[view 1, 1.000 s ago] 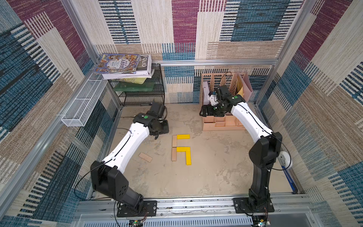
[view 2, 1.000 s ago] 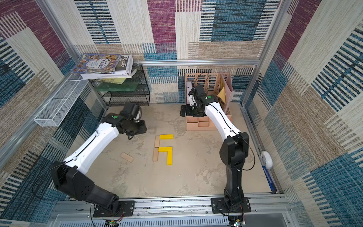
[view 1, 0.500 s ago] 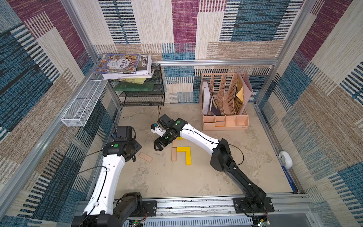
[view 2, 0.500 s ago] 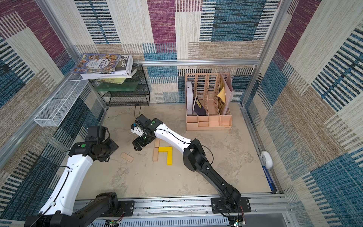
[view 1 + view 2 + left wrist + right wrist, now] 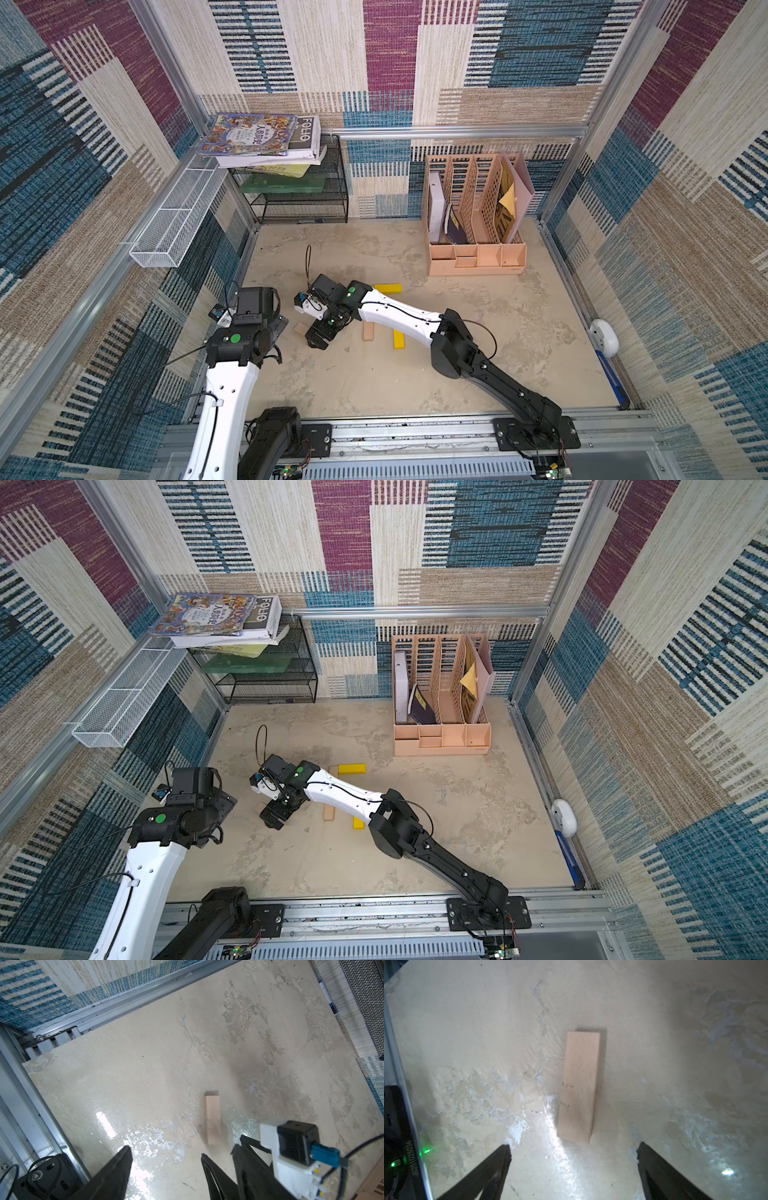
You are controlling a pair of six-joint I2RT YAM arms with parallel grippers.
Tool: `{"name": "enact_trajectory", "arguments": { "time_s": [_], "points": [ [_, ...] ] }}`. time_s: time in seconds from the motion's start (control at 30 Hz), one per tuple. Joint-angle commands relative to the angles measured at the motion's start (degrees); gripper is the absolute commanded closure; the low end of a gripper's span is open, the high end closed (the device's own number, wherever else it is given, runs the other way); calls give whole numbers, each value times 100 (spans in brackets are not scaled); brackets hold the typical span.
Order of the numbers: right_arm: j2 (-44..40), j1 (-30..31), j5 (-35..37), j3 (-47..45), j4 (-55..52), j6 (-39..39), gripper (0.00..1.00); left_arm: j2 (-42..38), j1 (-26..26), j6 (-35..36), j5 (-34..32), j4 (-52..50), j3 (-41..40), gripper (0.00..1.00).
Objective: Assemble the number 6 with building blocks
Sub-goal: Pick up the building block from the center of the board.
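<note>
A loose pale wooden block (image 5: 578, 1086) lies flat on the table, left of the middle, just ahead of my open right gripper (image 5: 573, 1151). In both top views that gripper (image 5: 319, 337) hangs over the block (image 5: 299, 328) and hides most of it. My left gripper (image 5: 166, 1157) is open and empty, well above the table, off to the left of the same block (image 5: 212, 1119). At mid table lie a yellow block (image 5: 388, 289), a pale block (image 5: 368, 331) and a second yellow block (image 5: 399, 338). My right arm crosses over them and hides how they join.
A peach desk organiser (image 5: 476, 259) stands at the back right. A black wire shelf (image 5: 299, 199) with books is at the back left, and a white wire basket (image 5: 174, 224) hangs on the left wall. A white object (image 5: 603, 336) lies by the right edge.
My right arm has swung from the organiser across to the loose pale block at the left. My left arm has drawn back from mid table toward the left front.
</note>
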Motion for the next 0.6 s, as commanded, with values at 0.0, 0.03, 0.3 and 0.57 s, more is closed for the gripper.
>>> {"name": "enact_trajectory", "arguments": {
  "time_s": [0.0,0.03,0.3,0.57],
  "points": [
    [122,67,101,125,298,14,1,23,12,-18,-76,-232,59,19],
    [172,80,146,143,333,40,0,4,18,-16,-72,-244,72,19],
    [442,135,367,347,467,116,17,-45,21,91,-110,-339,155,19],
    [539,268,547,326,353,48,59,92,38,149,-56,-297,155,19]
  ]
}}
